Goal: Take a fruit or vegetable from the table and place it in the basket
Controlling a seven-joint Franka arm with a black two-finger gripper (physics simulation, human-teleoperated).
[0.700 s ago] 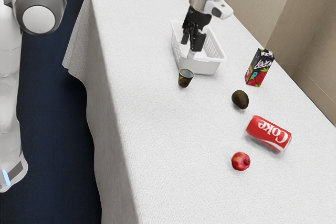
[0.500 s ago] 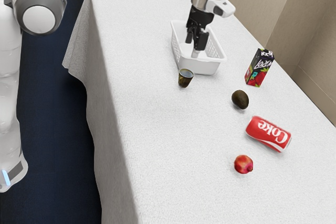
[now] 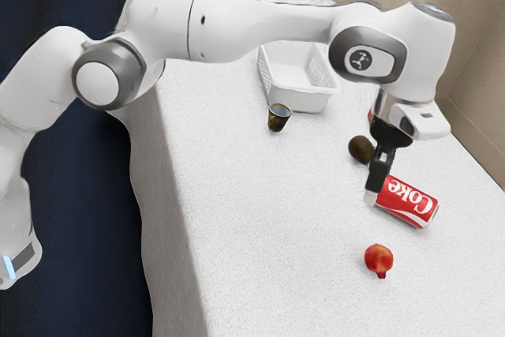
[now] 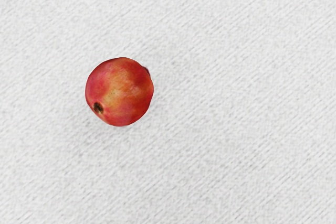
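In the exterior view my gripper (image 3: 372, 193) hangs above the table beside the Coke can, in front of the dark avocado's lower edge; how far it stands open is not clear. A round red fruit (image 3: 379, 258) lies on the cloth, lower in that view than the gripper and apart from it. From the wrist camera the red fruit (image 4: 121, 93) rests on white cloth with a dark spot on its skin. The avocado (image 3: 360, 148) lies beyond the can. The white basket (image 3: 304, 102) stands upright farther back, part of its bare floor showing.
A red Coke can (image 3: 412, 202) lies on its side close to the gripper. A small dark cup (image 3: 278, 120) stands at the basket's near end. My hand mostly covers the drink carton. White cloth drapes over the table's edge (image 3: 189, 274) toward the exterior view's left.
My arm has swung from over the basket to beside the Coke can. The red fruit has rolled a little toward the exterior view's lower right and turned. Basket, cup, avocado and can stay put.
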